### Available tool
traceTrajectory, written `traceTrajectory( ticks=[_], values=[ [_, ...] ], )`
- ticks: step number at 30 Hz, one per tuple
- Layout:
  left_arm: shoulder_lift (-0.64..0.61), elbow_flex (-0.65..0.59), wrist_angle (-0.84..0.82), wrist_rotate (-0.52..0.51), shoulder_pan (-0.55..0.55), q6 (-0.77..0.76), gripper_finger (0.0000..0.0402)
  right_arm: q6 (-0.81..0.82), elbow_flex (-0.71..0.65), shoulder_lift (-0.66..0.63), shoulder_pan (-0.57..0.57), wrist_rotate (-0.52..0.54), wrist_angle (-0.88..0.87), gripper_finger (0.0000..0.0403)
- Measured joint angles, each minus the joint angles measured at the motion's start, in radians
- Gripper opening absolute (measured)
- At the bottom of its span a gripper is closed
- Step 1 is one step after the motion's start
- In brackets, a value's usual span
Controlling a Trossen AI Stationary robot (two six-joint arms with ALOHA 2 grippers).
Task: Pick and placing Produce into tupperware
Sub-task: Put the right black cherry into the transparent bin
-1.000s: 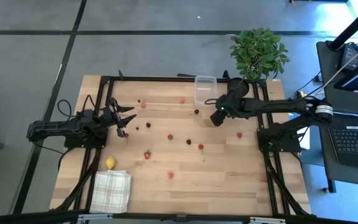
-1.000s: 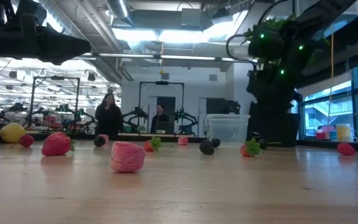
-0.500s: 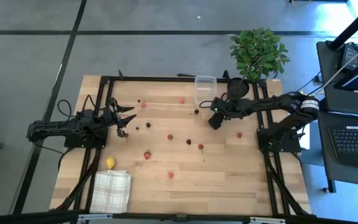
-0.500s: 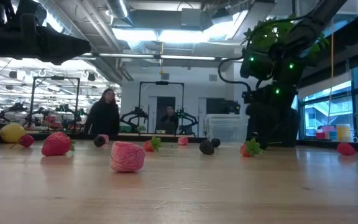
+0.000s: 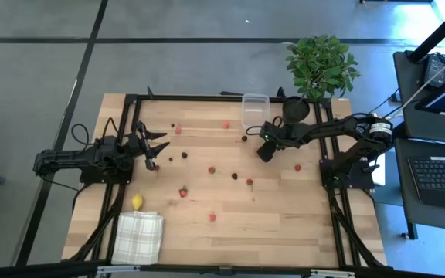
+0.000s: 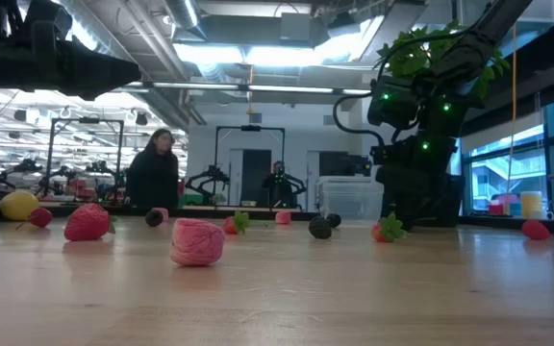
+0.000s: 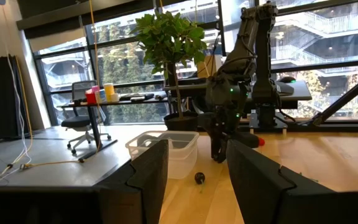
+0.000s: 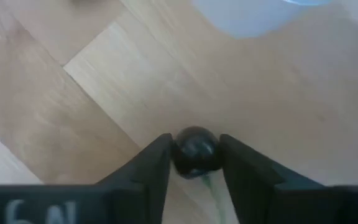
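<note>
The wooden desk carries everything. A potted plant stands at its far right corner, and a white checked cloth lies at the near left corner. The clear tupperware sits at the far edge, right of centre. The right hand is just in front of it, its fingers closed on a dark berry over the wood. The left hand hangs near the left edge, its jaws apart and holding nothing. A lemon lies beside the cloth. Red and dark produce pieces lie scattered across the middle.
</note>
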Motion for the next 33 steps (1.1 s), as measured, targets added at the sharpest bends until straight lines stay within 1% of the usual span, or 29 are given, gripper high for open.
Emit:
traceTrajectory(
  ticks=[2,3,8,10,11,13,15,17,20,25,27,30,33],
  values=[
    [0.0,0.0,0.0,0.0,0.0,0.0,0.0157,-0.001,0.0,0.0,0.0,0.0,-0.001,0.0113],
    [0.0,0.0,0.0,0.0,0.0,0.0,0.0157,-0.002,0.0,0.0,0.0,0.001,-0.002,0.011],
    [0.0,0.0,0.0,0.0,0.0,0.002,0.0157,-0.004,0.0,-0.001,0.0,0.002,-0.004,0.011],
    [0.0,0.0,0.0,0.0,0.0,0.002,0.0157,-0.009,0.01,-0.007,0.003,-0.013,-0.01,0.011],
    [0.0,0.0,0.0,0.0,0.0,0.002,0.0157,-0.02,0.019,-0.011,0.006,-0.031,-0.019,0.011],
    [0.0,0.0,0.0,0.0,0.0,0.003,0.0157,-0.047,0.047,-0.025,0.011,-0.103,-0.029,0.011],
    [0.0,0.0,0.0,0.0,0.0,0.003,0.0157,-0.085,0.099,-0.048,0.022,-0.166,-0.011,0.011],
    [0.0,0.0,-0.001,0.0,0.0,0.003,0.0157,-0.131,0.152,-0.07,0.023,-0.199,-0.007,0.0111],
    [0.0,0.0,-0.001,0.0,0.0,0.003,0.0157,-0.187,0.244,-0.078,0.023,-0.171,-0.013,0.0112],
    [0.001,0.0,-0.001,0.0,0.0,0.003,0.0157,-0.282,0.376,-0.072,0.002,-0.043,-0.009,0.0112],
    [0.001,0.0,-0.001,0.0,0.0,0.003,0.0157,-0.304,0.412,-0.06,-0.017,-0.016,-0.009,0.0112],
    [0.001,0.0,-0.001,0.0,0.0,0.003,0.0157,-0.313,0.442,-0.029,-0.046,-0.019,-0.007,0.0112],
    [0.001,0.0,-0.002,0.0,0.0,0.003,0.0157,-0.314,0.443,0.016,-0.083,-0.022,-0.014,0.0112]
  ],
)
